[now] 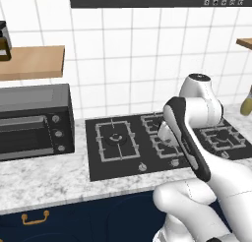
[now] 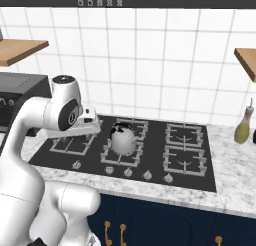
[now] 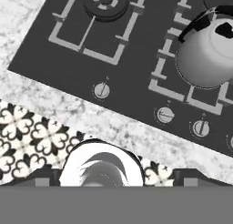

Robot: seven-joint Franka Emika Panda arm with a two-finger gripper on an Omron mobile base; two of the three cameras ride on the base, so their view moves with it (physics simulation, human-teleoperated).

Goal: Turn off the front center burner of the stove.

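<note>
The stove (image 2: 150, 140) is a black glass cooktop with grey grates, also seen in the left base view (image 1: 93, 157) and the hand view (image 3: 132, 68). A row of small silver knobs (image 2: 128, 172) runs along its front edge. In the hand view, three knobs show: one (image 3: 102, 90), a second (image 3: 164, 114) whose mark lies sideways, and a third (image 3: 200, 128). A silver kettle (image 2: 122, 137) (image 3: 207, 54) stands on the centre grates. My gripper (image 2: 92, 125) hovers above the stove's left part, looking down at the front edge, with its fingers (image 3: 43, 175) wide apart and nothing between them.
A grey-black toaster oven (image 1: 34, 123) stands on the marble counter (image 1: 49, 179) left of the stove. An oil bottle (image 2: 243, 126) is at the right. Wooden shelves (image 1: 32, 61) hang on the tiled wall. Dark blue cabinets (image 2: 165, 220) lie below the counter.
</note>
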